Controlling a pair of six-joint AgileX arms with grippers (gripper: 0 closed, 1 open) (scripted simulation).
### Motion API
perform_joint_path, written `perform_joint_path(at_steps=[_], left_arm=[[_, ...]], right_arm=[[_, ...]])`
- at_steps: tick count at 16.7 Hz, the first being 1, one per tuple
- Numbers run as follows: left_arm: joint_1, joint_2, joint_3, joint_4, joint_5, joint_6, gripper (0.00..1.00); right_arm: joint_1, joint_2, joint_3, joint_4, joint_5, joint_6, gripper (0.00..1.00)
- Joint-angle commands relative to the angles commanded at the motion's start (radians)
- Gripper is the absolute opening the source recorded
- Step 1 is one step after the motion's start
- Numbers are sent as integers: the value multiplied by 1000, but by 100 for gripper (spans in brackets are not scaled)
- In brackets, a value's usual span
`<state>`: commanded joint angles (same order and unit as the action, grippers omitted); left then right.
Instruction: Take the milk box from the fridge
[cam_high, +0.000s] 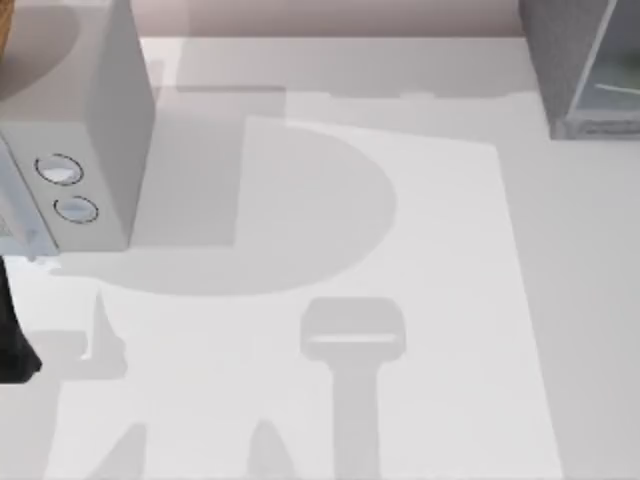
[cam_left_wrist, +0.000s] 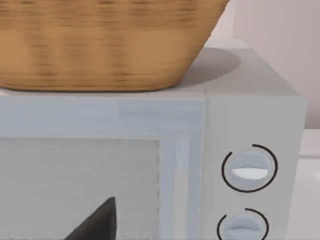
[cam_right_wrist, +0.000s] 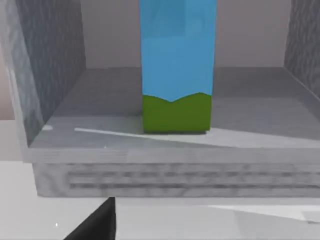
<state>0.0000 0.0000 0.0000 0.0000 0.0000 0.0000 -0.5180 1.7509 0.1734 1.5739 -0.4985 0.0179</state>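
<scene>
Fridge (cam_high: 570, 70) at table's (cam_high: 450, 300) far right, knobbed box (cam_high: 85, 150) left

milk box (cam_right_wrist: 177, 65): blue, green base, upright | inside open fridge (cam_right_wrist: 55, 75)

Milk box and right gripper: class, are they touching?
Apart. In the right wrist view the milk box stands inside the fridge, with its floor and front ledge between it and the gripper's fingertip.

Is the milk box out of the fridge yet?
No: the milk box stands upright on the fridge floor, between its walls.
</scene>
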Motion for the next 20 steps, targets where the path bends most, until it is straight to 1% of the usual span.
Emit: perform_joint_path(at_steps=[2, 8, 11, 14, 20], left_arm=[[0, 0, 0, 0, 0, 0, 100], [0, 0, 0, 0, 0, 0, 100], [0, 0, 0, 0, 0, 0, 100], [0, 0, 0, 0, 0, 0, 100], [0, 0, 0, 0, 0, 0, 100]], right_arm=[[-14, 38, 10, 39, -14, 0, 100], [-10, 41, 9, 41, -13, 0, 100], [20, 84, 77, 10, 10, -2, 100], [80, 164, 238, -68, 69, -3, 100], [229, 353, 681, -301, 236, -5, 100]])
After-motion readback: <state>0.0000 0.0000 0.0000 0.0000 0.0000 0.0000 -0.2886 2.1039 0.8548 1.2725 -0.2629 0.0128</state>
